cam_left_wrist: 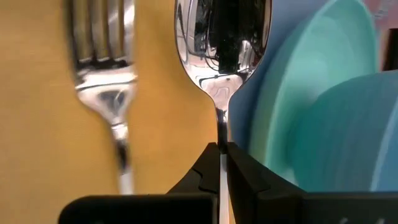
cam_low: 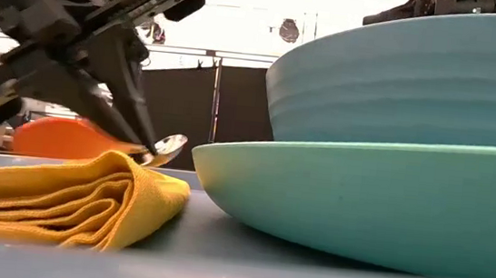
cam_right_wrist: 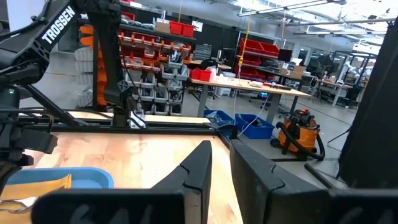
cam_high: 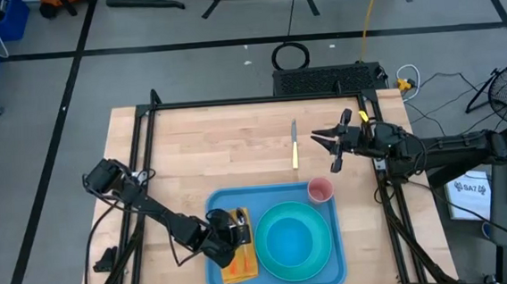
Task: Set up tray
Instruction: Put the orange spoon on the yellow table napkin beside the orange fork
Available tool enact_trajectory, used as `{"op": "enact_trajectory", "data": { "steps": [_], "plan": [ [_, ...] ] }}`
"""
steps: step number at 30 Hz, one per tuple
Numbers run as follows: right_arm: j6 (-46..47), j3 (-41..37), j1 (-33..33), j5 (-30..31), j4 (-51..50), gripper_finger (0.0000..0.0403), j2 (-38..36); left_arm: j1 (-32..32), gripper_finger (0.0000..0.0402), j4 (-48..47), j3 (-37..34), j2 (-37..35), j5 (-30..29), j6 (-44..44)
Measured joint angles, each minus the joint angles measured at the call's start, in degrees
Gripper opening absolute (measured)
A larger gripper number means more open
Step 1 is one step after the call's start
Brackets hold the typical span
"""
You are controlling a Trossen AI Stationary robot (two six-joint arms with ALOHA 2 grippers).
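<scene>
The tray is a large light-blue plastic rectangle with rounded corners and a raised rim, lying at the near middle of the wooden worktop. Its right part carries a round teal plate with a blue bowl in it; a small pink cup stands in its far right corner. On its left part lies a folded yellow napkin, with a fork resting on it.

The left tool is over the napkin, closed on the thin handle of a spoon, whose bowl lies beside the fork and just next to the plate's rim.

The right tool hangs over the worktop beyond the tray, near a knife with a yellow handle; its fingers stand slightly apart, holding nothing.
</scene>
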Motion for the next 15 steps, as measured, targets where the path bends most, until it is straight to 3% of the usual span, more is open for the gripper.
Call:
{"op": "enact_trajectory", "data": {
  "steps": [15],
  "plan": [
    [-0.01,0.0,0.0,0.02,-0.05,0.005,0.0,0.14,0.0009,1.01,-2.08,0.0,2.33,0.46]
  ]
}}
